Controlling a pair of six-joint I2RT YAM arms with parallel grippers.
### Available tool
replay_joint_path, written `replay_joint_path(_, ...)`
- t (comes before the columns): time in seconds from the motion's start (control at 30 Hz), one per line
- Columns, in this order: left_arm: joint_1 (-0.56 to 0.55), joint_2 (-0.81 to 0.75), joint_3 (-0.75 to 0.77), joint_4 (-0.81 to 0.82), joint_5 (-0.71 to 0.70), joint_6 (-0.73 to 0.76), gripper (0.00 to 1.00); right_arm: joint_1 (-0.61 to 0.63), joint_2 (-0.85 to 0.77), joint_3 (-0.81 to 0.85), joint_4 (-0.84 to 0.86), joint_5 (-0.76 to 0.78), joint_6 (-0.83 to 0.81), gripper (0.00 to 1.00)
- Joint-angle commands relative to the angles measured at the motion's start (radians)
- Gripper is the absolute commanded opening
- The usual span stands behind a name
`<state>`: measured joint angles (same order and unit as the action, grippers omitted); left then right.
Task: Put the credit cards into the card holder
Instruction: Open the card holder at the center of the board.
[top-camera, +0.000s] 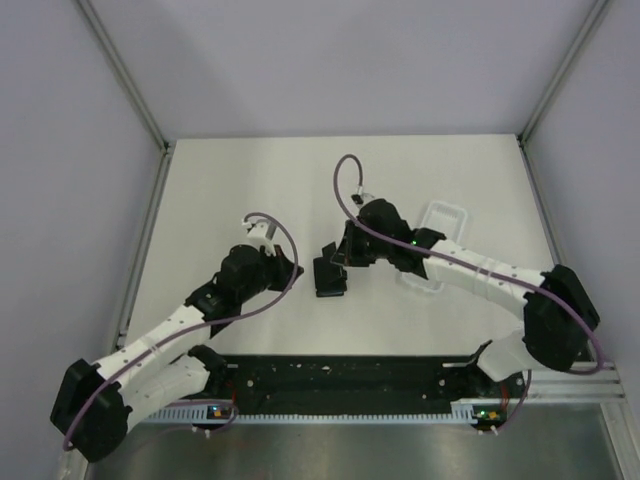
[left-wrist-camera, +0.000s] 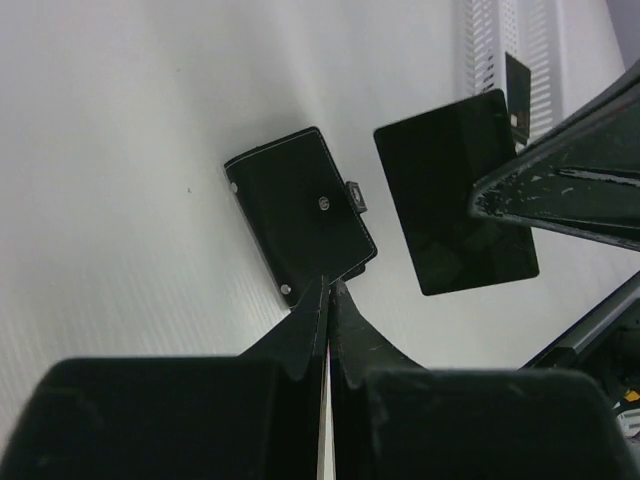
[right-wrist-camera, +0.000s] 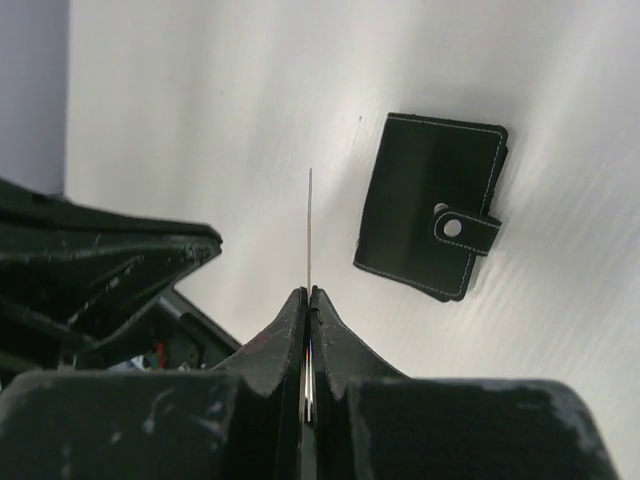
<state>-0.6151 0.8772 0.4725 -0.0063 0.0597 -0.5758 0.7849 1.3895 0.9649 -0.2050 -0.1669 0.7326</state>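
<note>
The card holder (top-camera: 330, 277) is a black wallet lying closed and flat on the white table, its snap tab unfastened. It also shows in the left wrist view (left-wrist-camera: 300, 215) and in the right wrist view (right-wrist-camera: 430, 205). My right gripper (top-camera: 342, 250) is shut on one dark credit card (left-wrist-camera: 455, 190) and holds it in the air just beside the wallet. The right wrist view shows the card edge-on (right-wrist-camera: 309, 230). My left gripper (top-camera: 287, 266) is shut and empty, its tips (left-wrist-camera: 328, 285) close to the wallet's near edge. No other cards are in view.
A long white ribbed tray (top-camera: 440, 228) lies at the back right, partly under my right arm, and shows at the top of the left wrist view (left-wrist-camera: 510, 40). Grey walls with metal rails enclose the table.
</note>
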Motion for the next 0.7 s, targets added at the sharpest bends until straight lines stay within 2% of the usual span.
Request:
replay_joint_path(0.0, 0.000, 0.046, -0.047, 0.092, 0.037, -0.015, 0.00, 0.074, 0.166, 0.176, -0.160, 0.213, -0.004, 0.00)
replay_joint_path(0.2, -0.005, 0.092, -0.101, 0.227, 0.080, -0.053, 0.00, 0.105, 0.308, 0.274, -0.232, 0.306, 0.034, 0.00)
replay_joint_path(0.47, -0.014, 0.138, -0.112, 0.270, 0.091, -0.058, 0.00, 0.114, 0.324, 0.247, -0.215, 0.325, 0.028, 0.00)
replay_joint_path(0.67, -0.023, 0.229, -0.087, 0.319, 0.100, -0.056, 0.00, 0.119, 0.332, 0.265, -0.298, 0.400, 0.045, 0.00)
